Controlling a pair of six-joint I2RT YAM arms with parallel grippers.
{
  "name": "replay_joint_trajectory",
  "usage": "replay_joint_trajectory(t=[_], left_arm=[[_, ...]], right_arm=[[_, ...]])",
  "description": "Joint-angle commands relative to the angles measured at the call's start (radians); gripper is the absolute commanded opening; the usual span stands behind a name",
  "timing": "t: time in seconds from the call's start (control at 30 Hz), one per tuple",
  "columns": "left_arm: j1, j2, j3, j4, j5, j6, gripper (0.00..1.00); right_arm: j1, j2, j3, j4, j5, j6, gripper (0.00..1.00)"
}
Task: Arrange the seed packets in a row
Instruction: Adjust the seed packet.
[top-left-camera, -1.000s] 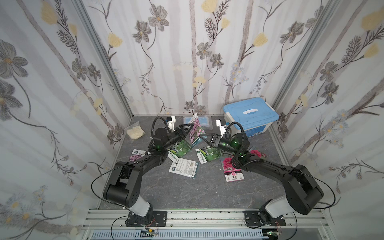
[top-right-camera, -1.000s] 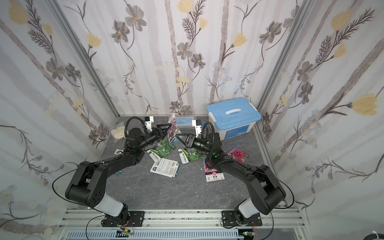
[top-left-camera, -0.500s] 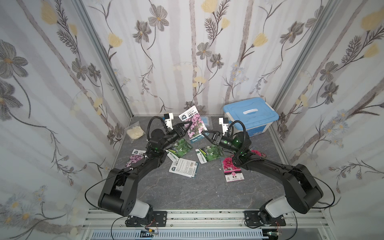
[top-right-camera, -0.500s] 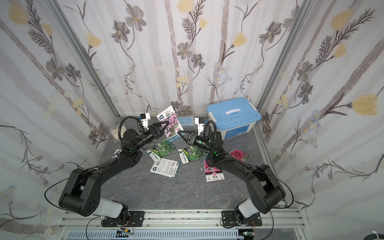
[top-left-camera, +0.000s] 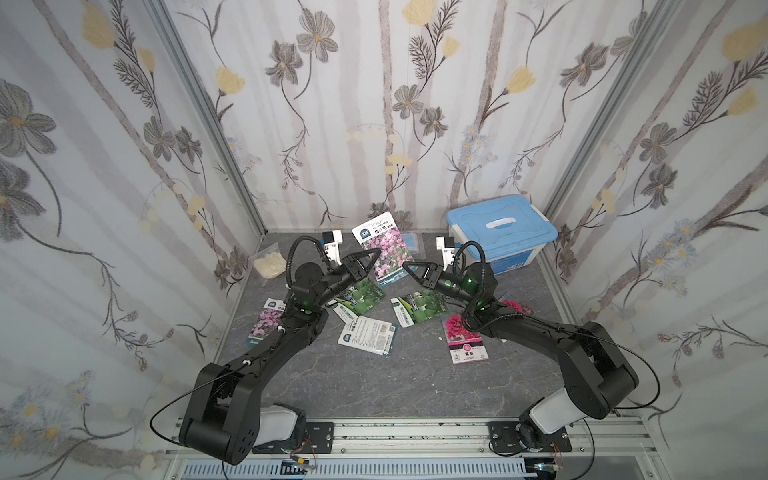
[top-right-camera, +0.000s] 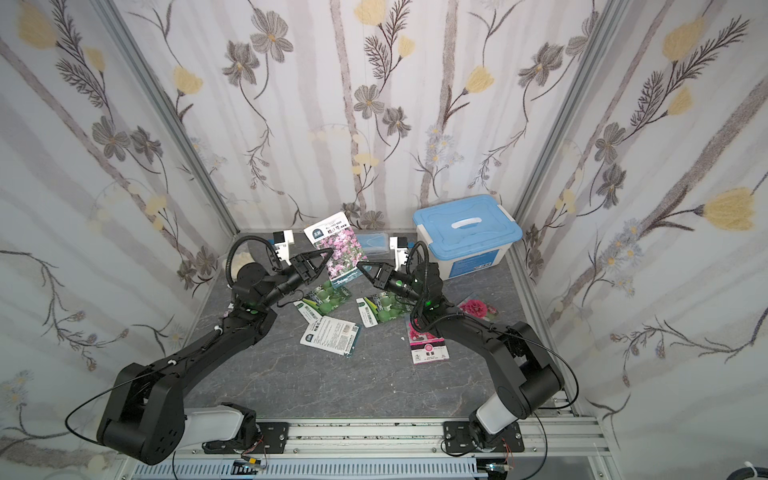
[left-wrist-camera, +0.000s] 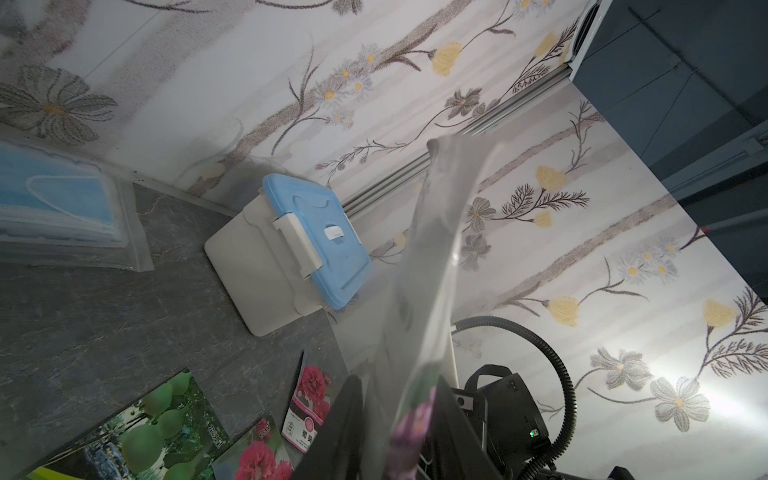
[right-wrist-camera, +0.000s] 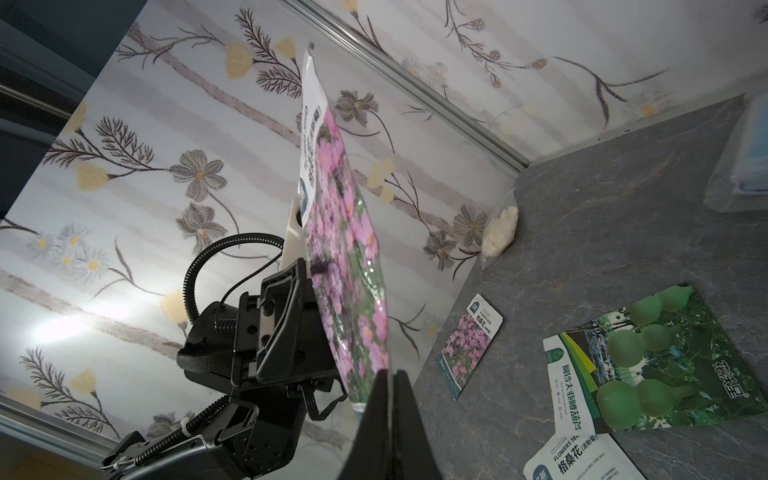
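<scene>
A purple-pink flower seed packet (top-left-camera: 384, 249) (top-right-camera: 338, 249) hangs in the air at the back middle, face toward the top views. My left gripper (top-left-camera: 372, 259) (left-wrist-camera: 395, 399) is closing on its lower left part. My right gripper (top-left-camera: 405, 264) (right-wrist-camera: 390, 374) is shut on its lower right corner. The other seed packets lie flat on the grey table: a purple one (top-left-camera: 266, 322), two green gourd ones (top-left-camera: 359, 299) (top-left-camera: 419, 307), one white back up (top-left-camera: 368, 332), and a red-pink one (top-left-camera: 463, 338). Another red-pink one (top-left-camera: 515, 307) is partly hidden behind the right arm.
A white box with a blue lid (top-left-camera: 500, 232) stands at the back right. A clear bag with a blue face mask (top-left-camera: 409, 241) lies against the back wall, behind the lifted packet. At the back left lies a small bag of cream stuff (top-left-camera: 269, 264). Papered walls enclose three sides.
The lifted packet has turned from edge-on to face-on and risen a little. My left jaws have narrowed onto it and the left arm has drawn back leftward. The right gripper has barely moved.
</scene>
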Motion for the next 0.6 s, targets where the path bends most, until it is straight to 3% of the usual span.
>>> replay_joint_trajectory(t=[0.0, 0.17, 0.33, 0.53, 0.57], left_arm=[[0.000, -0.017, -0.003, -0.067, -0.022, 0.056, 0.29], [0.000, -0.006, 0.001, -0.088, -0.040, 0.067, 0.21], [-0.002, 0.012, 0.040, -0.150, -0.067, 0.107, 0.00], [-0.001, 0.001, 0.143, -0.394, -0.119, 0.219, 0.00], [-0.001, -0.004, 0.163, -0.445, -0.130, 0.242, 0.00]], right_arm=[[0.000, 0.004, 0.010, 0.009, 0.051, -0.010, 0.00], [-0.001, 0.005, 0.014, 0.001, 0.073, -0.018, 0.00], [0.000, 0.001, 0.011, 0.002, 0.094, -0.015, 0.00], [0.006, -0.019, 0.009, -0.049, 0.123, -0.070, 0.00], [0.007, -0.026, 0.010, -0.070, 0.130, -0.095, 0.04]])
